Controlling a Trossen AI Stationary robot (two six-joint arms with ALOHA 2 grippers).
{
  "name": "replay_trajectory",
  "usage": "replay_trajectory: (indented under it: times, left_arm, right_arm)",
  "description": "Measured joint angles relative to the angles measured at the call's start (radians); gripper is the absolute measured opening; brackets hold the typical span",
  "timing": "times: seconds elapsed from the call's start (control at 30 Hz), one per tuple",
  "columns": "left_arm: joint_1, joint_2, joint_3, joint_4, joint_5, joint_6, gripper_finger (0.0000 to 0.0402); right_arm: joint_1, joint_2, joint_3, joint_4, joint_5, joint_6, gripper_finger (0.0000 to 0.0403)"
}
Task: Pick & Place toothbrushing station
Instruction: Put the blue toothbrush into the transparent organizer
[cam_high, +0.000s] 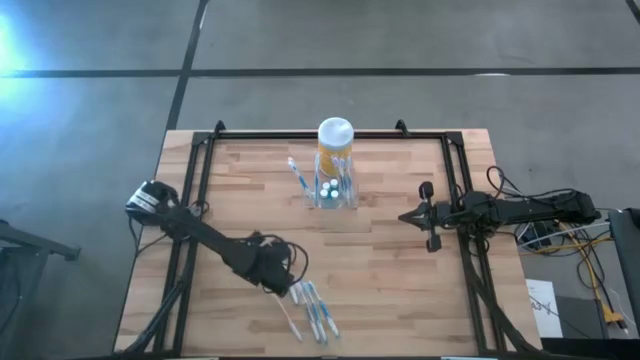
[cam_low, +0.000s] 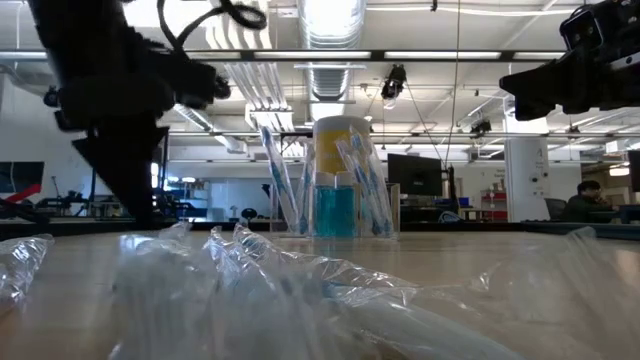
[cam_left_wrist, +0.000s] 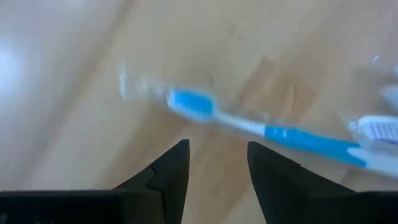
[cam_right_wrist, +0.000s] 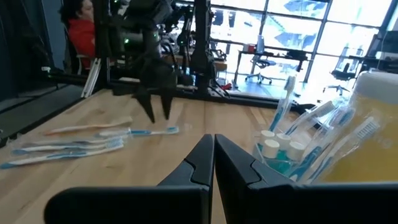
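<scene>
Looking down from the high view, the toothbrushing station (cam_high: 336, 192) stands at the far middle of the table (cam_high: 250, 215), touching the near side of the yellow jar (cam_high: 335, 140). The left gripper (cam_high: 296, 290) is low over the near edge, just beside a loose pile of wrapped toothbrushes (cam_high: 315, 315). The right gripper (cam_high: 405, 216) waits at the right side, well apart from the station.

From the low view, the station (cam_low: 335, 205) holds several upright brushes and blue-bodied tubes in front of the jar (cam_low: 338, 135); clear wrappers fill the foreground.

In the left wrist view, the fingers (cam_left_wrist: 171, 174) stand parted with nothing between them. One blue-and-white toothbrush (cam_left_wrist: 249, 121) lies in its wrapper just beyond the tips.

In the right wrist view, the fingers (cam_right_wrist: 194, 165) are pressed together and empty.

Risks, as a judgement: the slick wrapper may slip when pinched, and the flat handle may roll out of the grip. Neighbouring brushes may be dragged along, since they overlap. A poor angle at the station may tip the light clear holder.

Count: one station, one jar, roughly four loose brushes, and about four brushes already slotted; four white caps show. Exact totals cannot be told.
</scene>
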Motion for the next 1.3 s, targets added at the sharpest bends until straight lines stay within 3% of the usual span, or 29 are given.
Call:
replay_trajectory:
  times: [0.2,0.5,0.9,1.13,1.3]
  left_arm:
    - [0.061,-0.065,0.004,0.02,-0.07,0.141,0.0167]
    - [0.074,-0.055,0.017,0.029,0.1,-0.133,0.0165]
    - [0.064,0.018,0.018,0.059,0.126,-0.177,0.0165]
    - [0.105,0.077,0.037,0.092,0.139,-0.101,0.0165]
    - [0.14,0.11,0.078,0.091,0.138,0.065,0.0165]
  right_arm:
    - [0.0,0.0,0.0,0.0,0.0,-0.002,0.0008]
    - [0.0,0.0,0.0,0.0,0.0,0.034,0.0008]
    - [0.0,0.0,0.0,-0.001,0.0,0.08,0.0008]
    - [0.0,0.0,0.0,0.001,0.0,0.066,0.0008]
    - [0.0,0.0,0.0,0.002,0.0,0.058,0.0008]
